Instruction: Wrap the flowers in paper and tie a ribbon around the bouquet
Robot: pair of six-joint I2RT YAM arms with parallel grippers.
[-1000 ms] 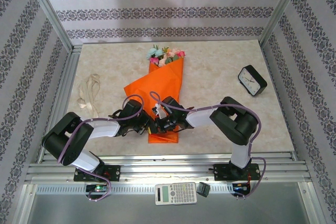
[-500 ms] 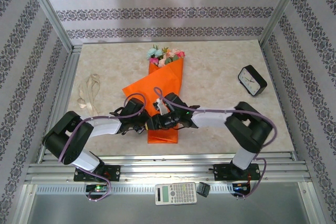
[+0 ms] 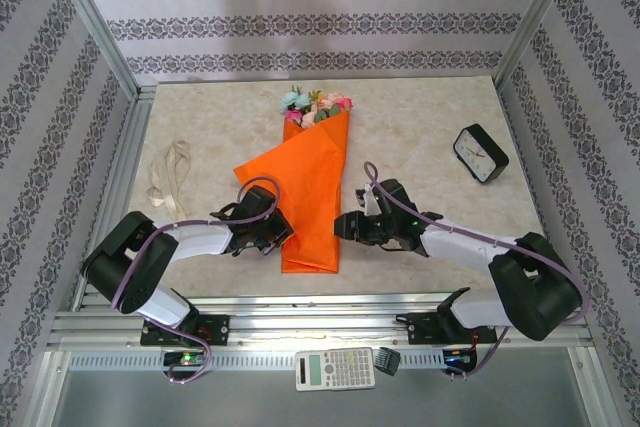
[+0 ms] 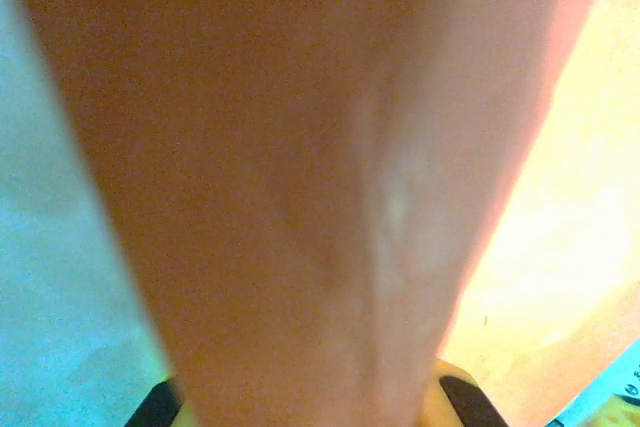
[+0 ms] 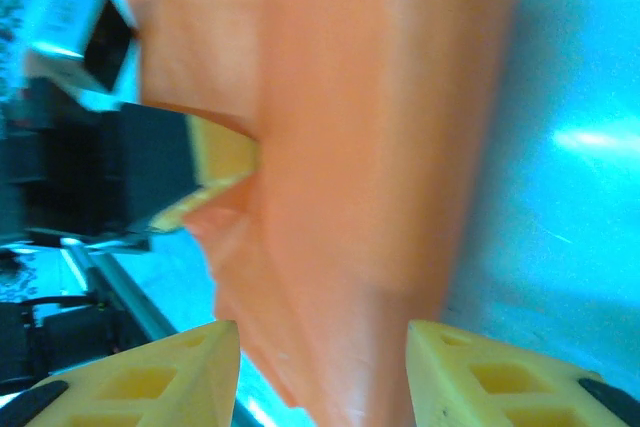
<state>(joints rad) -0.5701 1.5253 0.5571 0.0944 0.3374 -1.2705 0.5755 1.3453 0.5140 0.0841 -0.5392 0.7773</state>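
Observation:
The bouquet [image 3: 312, 182] lies on the table as an orange paper [image 5: 370, 147] cone, with the flowers [image 3: 315, 107] poking out of its far, wide end. My left gripper [image 3: 283, 234] is at the cone's lower left edge, shut on the paper; one of its yellow fingers [image 5: 222, 159] pinches the edge in the right wrist view. The left wrist view has blurred paper [image 4: 300, 167] pressed close against the camera. My right gripper [image 3: 343, 226] is just right of the cone's narrow end, open, its pads clear of the paper [image 5: 322, 372]. The ribbon [image 3: 168, 175] lies loose at the far left.
A black alarm clock [image 3: 481, 153] stands at the right of the table. A calculator [image 3: 335, 368] rests on the front rail below the arms. Aluminium frame posts and patterned walls close in the sides and back.
My right gripper opened, let go of the paper and drew back to the right, off the cone. The left gripper stayed shut at the cone's left edge.

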